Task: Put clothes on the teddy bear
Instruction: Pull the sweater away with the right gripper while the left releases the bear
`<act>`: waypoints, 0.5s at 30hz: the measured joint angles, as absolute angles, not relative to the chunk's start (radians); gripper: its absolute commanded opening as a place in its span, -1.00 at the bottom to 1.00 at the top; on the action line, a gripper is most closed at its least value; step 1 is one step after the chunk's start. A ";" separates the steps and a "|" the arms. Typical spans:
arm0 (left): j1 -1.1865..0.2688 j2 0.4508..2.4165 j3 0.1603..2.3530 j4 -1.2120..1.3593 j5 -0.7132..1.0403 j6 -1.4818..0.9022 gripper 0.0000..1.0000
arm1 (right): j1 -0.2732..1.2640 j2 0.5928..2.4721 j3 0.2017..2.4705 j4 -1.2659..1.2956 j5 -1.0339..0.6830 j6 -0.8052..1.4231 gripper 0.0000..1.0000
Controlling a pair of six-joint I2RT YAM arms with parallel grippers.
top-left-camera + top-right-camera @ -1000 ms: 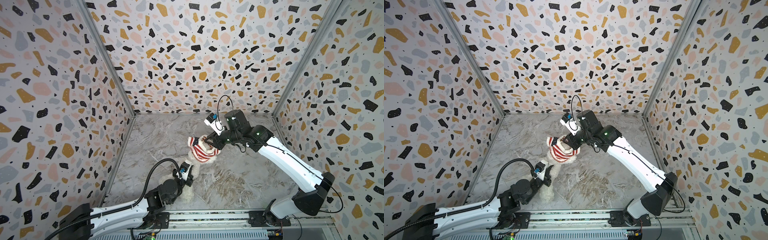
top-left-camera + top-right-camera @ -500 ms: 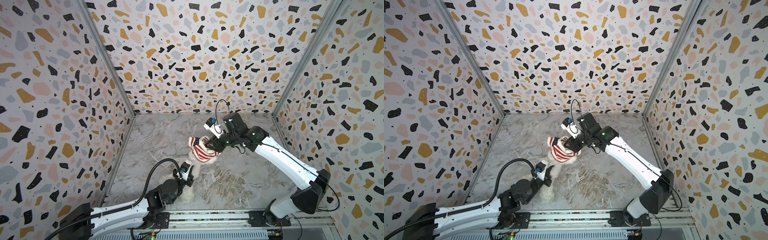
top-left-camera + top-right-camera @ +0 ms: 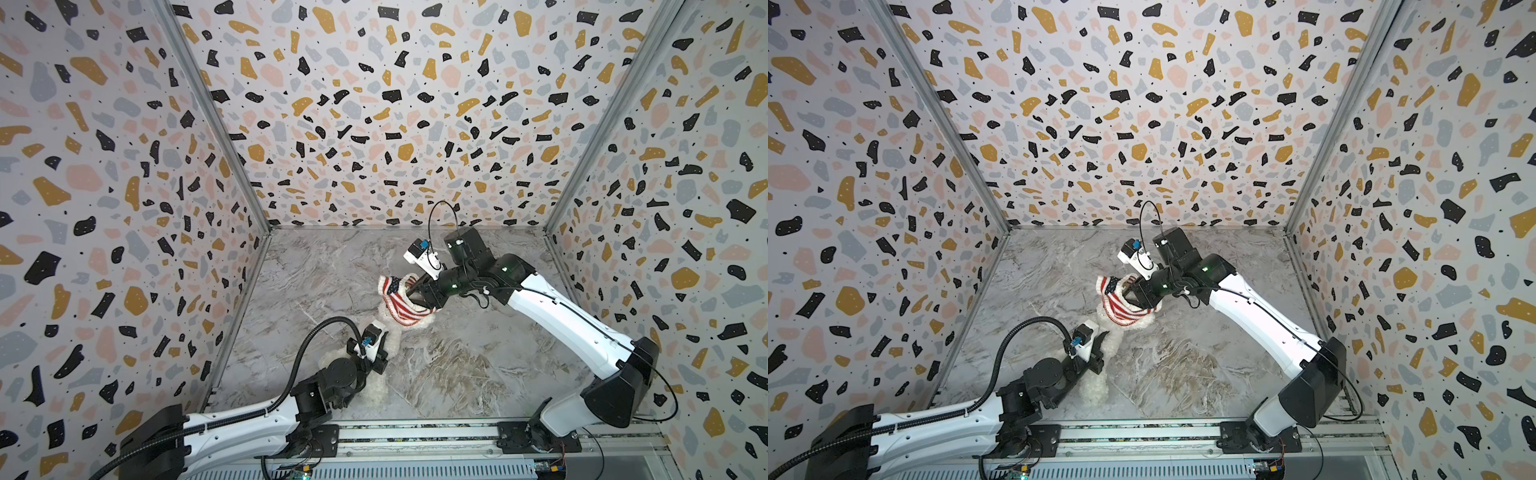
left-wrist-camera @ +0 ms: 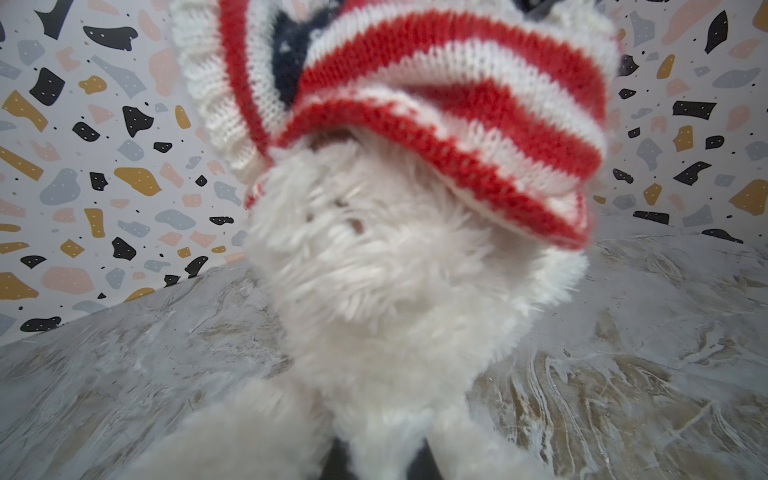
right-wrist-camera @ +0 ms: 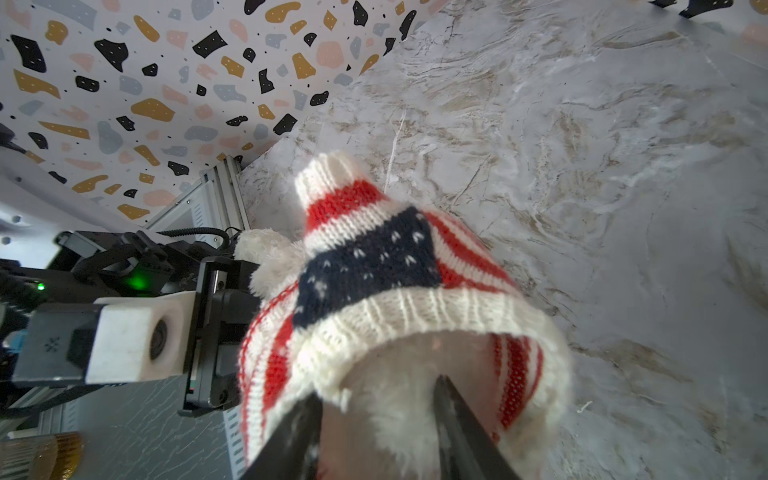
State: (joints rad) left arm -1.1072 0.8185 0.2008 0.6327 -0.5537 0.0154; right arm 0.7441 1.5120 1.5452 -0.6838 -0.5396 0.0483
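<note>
The teddy bear [image 3: 390, 335] [image 3: 1103, 348], white and fluffy, is held up above the marble floor. A red, white and navy knitted sweater [image 3: 398, 304] [image 3: 1116, 306] [image 4: 440, 104] [image 5: 374, 257] is bunched over its head. My left gripper [image 3: 380, 365] [image 3: 1096, 360] [image 4: 378, 457] is shut on the bear's upper body, with fur squeezed between the dark fingers. My right gripper [image 3: 415, 291] [image 3: 1130, 291] [image 5: 378, 399] reaches into the sweater's ribbed opening. Its jaws are open with white fur between them. One finger [image 5: 299, 432] presses the hem. The bear's face shows below the sweater.
Terrazzo-patterned walls [image 3: 374, 124] close in the left, back and right of the marble floor [image 3: 478, 365]. A metal rail [image 3: 415, 432] carrying both arm bases runs along the front edge. The left arm's wrist camera block [image 5: 133, 336] sits close beside the sweater.
The right gripper's jaws have spread wider inside the sweater opening, and that arm has shifted slightly. The left gripper keeps the same hold on the bear.
</note>
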 measured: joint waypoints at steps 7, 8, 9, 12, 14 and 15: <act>-1.107 0.818 0.201 0.632 -0.539 0.015 -1.00 | 0.748 1.520 1.538 -0.699 -0.557 0.043 0.17; -1.107 0.818 0.201 0.631 -0.538 0.015 -1.00 | 0.748 1.524 1.538 -0.702 -0.557 0.042 0.17; -1.107 0.818 0.201 0.630 -0.537 0.015 -1.00 | 0.748 1.526 1.538 -0.705 -0.556 0.041 0.17; -1.107 0.814 0.201 0.630 -0.534 0.015 -1.00 | 0.748 1.535 1.538 -0.707 -0.554 0.038 0.14; -1.107 0.813 0.201 0.630 -0.534 0.015 -1.00 | 0.749 1.540 1.538 -0.707 -0.555 0.036 0.06; -1.107 0.813 0.201 0.629 -0.534 0.015 -1.00 | 0.751 1.542 1.538 -0.707 -0.558 0.035 -0.03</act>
